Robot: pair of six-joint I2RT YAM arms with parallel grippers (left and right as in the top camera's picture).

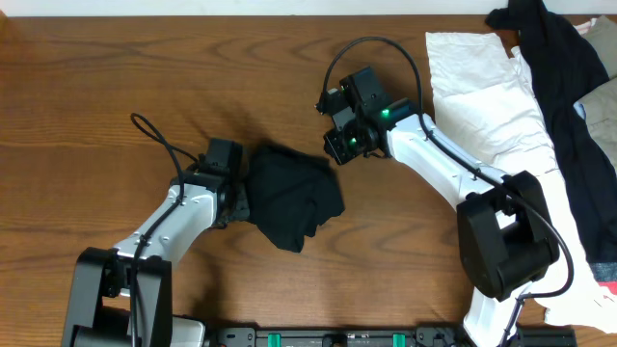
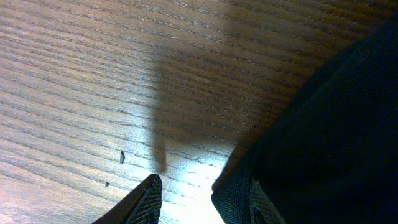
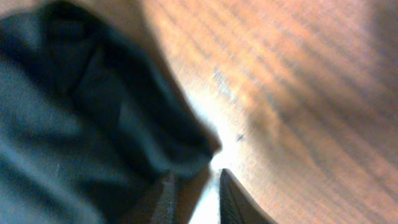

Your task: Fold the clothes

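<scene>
The black garment (image 1: 292, 198) lies bunched in a rough fold on the wooden table (image 1: 96, 96). The left gripper (image 1: 238, 200) sits at its left edge, fingers wide apart with the hem between them. The right gripper (image 1: 339, 146) is just off its upper-right corner, fingers narrowly apart and holding nothing. Pinching only the top layer would likely drag the fold open. Well right of the garment lies a white cloth (image 1: 487, 92) under dark clothing (image 1: 559, 58), obstructing nothing.

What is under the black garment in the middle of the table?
Wooden table shows around the black garment, which rests on it. The left hand meets its left edge. Anything beneath the folds is covered.
</scene>
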